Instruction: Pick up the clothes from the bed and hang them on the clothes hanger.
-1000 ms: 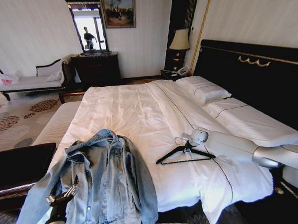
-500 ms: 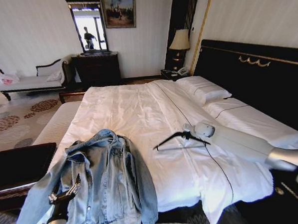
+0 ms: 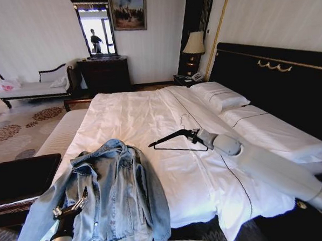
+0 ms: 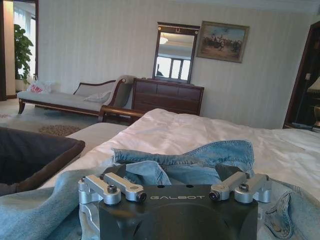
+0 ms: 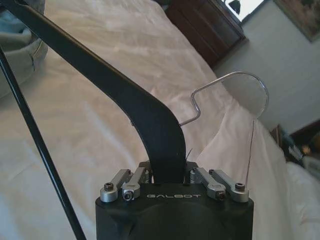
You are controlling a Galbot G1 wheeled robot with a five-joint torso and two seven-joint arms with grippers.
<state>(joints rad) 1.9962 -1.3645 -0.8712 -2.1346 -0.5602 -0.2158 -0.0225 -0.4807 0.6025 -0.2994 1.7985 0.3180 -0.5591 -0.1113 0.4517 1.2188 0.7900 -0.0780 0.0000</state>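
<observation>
Light-blue washed denim jacket (image 3: 108, 193), soft, floppy and fairly heavy, lies at the wide white bed's (image 3: 150, 115) near edge, best taken at its collar by my released left gripper (image 4: 175, 192), while my right gripper (image 5: 162, 182) clenches the thin, rigid black triangular hanger (image 3: 175, 138) aloft.

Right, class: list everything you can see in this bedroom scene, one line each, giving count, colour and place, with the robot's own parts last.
denim jacket: one, light blue, spread on the bed's near left corner.
hanger: one, black with silver hook, held above the sheet mid-bed.
bed: one, white bedding, black headboard with gold trim on the right.
pillows: white, by the headboard.
lamp: one, cream shade, far right corner.
dresser: one, dark wood, back wall, below a mirror.
painting: one, framed, back wall.
chaise: one, dark wood with white cushion, far left.
left gripper: one, black and silver, open, low over the jacket.
right gripper: one, shut on the hanger.
</observation>
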